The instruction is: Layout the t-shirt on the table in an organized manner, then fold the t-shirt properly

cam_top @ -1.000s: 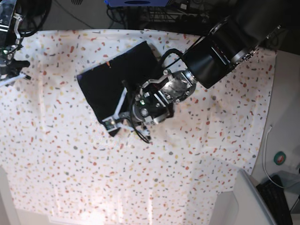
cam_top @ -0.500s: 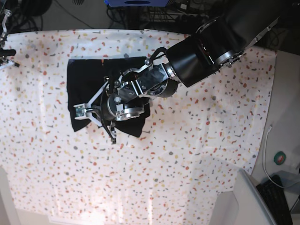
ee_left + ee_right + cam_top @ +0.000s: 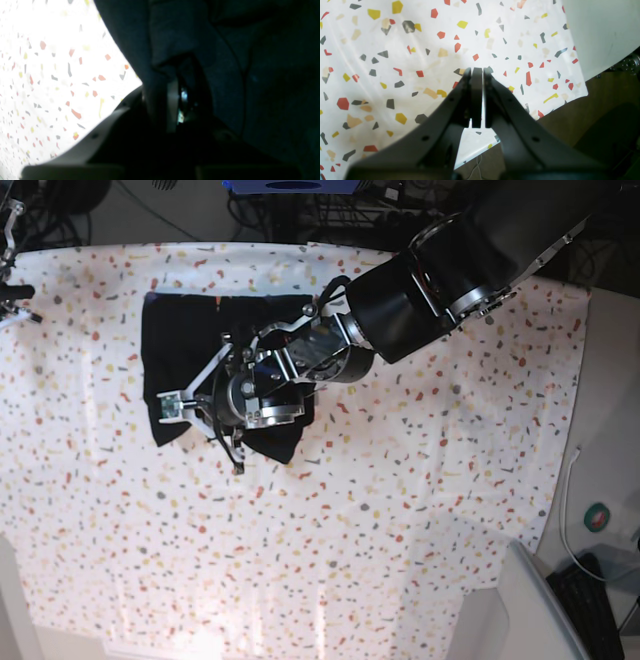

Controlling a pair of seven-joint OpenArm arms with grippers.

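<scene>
The black t-shirt (image 3: 180,340) lies as a folded, roughly square bundle on the speckled table (image 3: 400,510) at the back left. My left gripper (image 3: 168,408) reaches across it from the right. Its fingers meet at the middle of the shirt's lower edge, shut on the fabric. In the left wrist view dark cloth (image 3: 250,62) drapes over the fingertips (image 3: 172,107) and hides most of them, with the table (image 3: 50,75) to the left. My right gripper (image 3: 477,71) is shut and empty, above the table's corner (image 3: 395,50). It shows only partly at the base view's far left edge (image 3: 18,300).
A plain grey surface (image 3: 602,32) adjoins the table's edge, with brown floor (image 3: 570,130) beyond. In the base view another grey surface (image 3: 520,600) sits at the bottom right. A white cable (image 3: 570,500) and a small round object (image 3: 597,517) lie off the right edge.
My left gripper swung to the left with the t-shirt, turning it from a slanted bundle near the middle to a squarer one at the back left. The right gripper drew back toward the left edge.
</scene>
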